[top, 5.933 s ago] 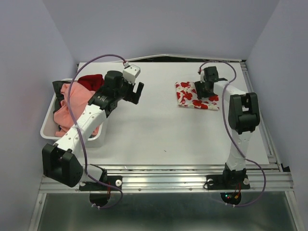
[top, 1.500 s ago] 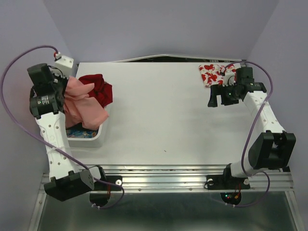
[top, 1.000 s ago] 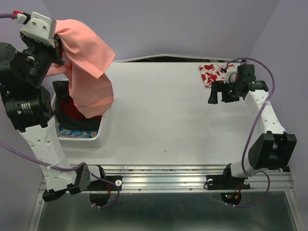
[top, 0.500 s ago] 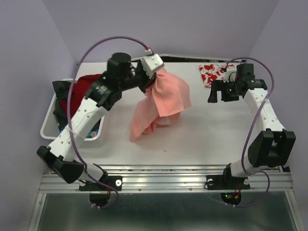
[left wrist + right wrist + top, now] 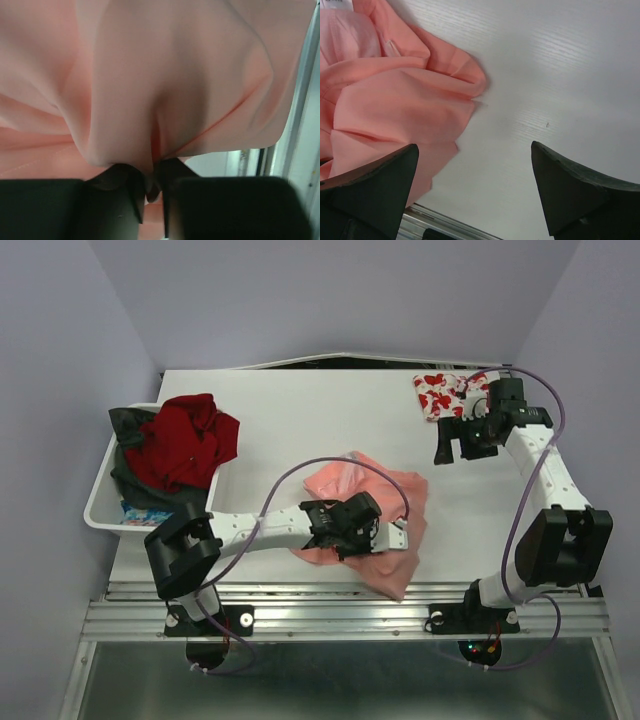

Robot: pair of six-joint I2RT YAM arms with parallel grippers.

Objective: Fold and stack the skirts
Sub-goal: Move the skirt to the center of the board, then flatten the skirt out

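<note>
Soft, even light, faint shadows; up close the pink skirt (image 5: 175, 75) looks blurred, other views sharp.

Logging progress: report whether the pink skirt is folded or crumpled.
Crumpled: the pink skirt lies bunched unevenly on the table, one pinch held in the shut left gripper.

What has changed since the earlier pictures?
The left gripper pulled the salmon-pink skirt out of the bin, swung it high, then laid it on the table near the front, fingers still pinched on it. Before that, the floral skirt went from mid-table to the far right corner. The right gripper hovers open beside it; the red garment stayed in the bin.
</note>
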